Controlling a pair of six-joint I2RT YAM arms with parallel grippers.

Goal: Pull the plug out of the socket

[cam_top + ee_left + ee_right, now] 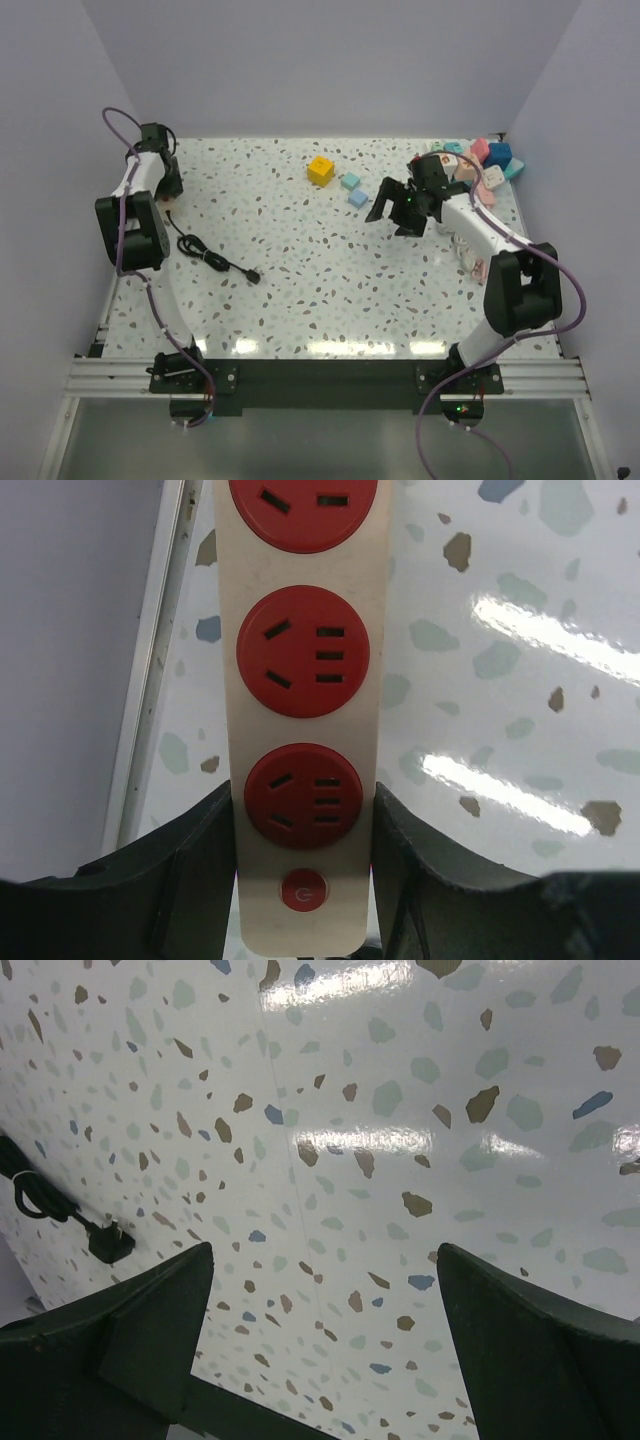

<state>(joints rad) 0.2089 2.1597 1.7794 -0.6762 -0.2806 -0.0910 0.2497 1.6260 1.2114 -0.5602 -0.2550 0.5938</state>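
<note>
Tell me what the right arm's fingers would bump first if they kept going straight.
Probably just the table. Nothing lies between the open right fingers; the plug sits off to one side, out of line. Depth is hard to judge.

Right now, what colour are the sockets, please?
Red; the sockets show best in the left wrist view.

From above and behind, the top camera takes in the whole table [300, 310]. The left wrist camera hugs the power strip [300, 680] between its fingers [190, 880]. The right, higher up, shares the plug [108, 1243] by its left finger [130, 1340] with the top view.
</note>
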